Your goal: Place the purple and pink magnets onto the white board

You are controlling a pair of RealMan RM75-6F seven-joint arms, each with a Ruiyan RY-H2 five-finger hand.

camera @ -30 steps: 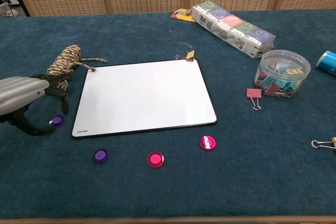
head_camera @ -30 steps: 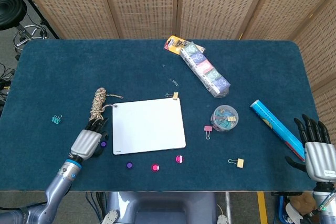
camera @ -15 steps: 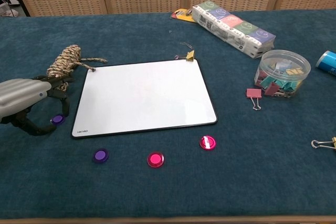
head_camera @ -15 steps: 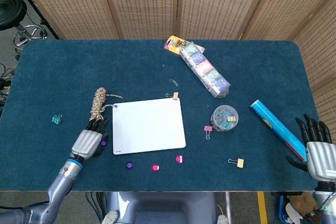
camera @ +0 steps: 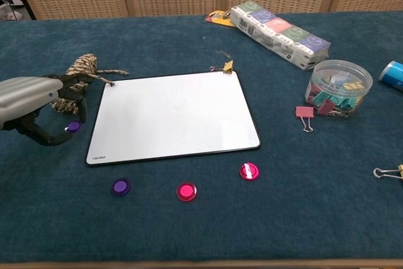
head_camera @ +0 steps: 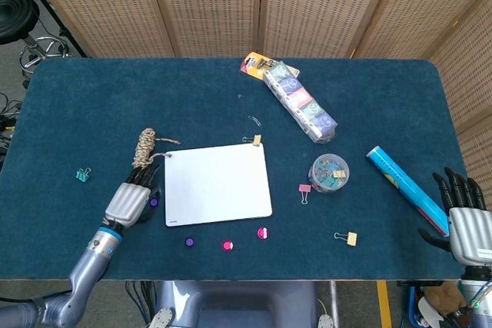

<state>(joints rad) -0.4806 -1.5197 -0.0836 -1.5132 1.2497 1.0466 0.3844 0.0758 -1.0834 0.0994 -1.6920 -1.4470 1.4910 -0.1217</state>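
Note:
The white board [head_camera: 219, 184] [camera: 173, 114] lies flat at the table's middle. My left hand [head_camera: 129, 203] [camera: 28, 106] hovers just left of it and pinches a purple magnet [head_camera: 154, 202] [camera: 74, 126] between thumb and fingertip, close to the board's left edge. In front of the board lie a second purple magnet [head_camera: 189, 242] [camera: 120, 187], a pink magnet [head_camera: 227, 246] [camera: 186, 191] and another pink magnet [head_camera: 263, 233] [camera: 249, 171]. My right hand [head_camera: 461, 219] is at the table's near right corner, fingers spread, holding nothing.
A coiled rope [head_camera: 144, 151] [camera: 77, 74] lies just behind my left hand. A clear jar of clips [head_camera: 328, 172] [camera: 338, 86], a pink binder clip [head_camera: 304, 190], a yellow clip [head_camera: 347, 237] and a blue tube [head_camera: 406, 188] are to the right. A long pack [head_camera: 300, 103] lies at the back.
My left hand has closed on the purple magnet beside the board and moved it up and away from me, towards the rope. The right hand has hardly moved.

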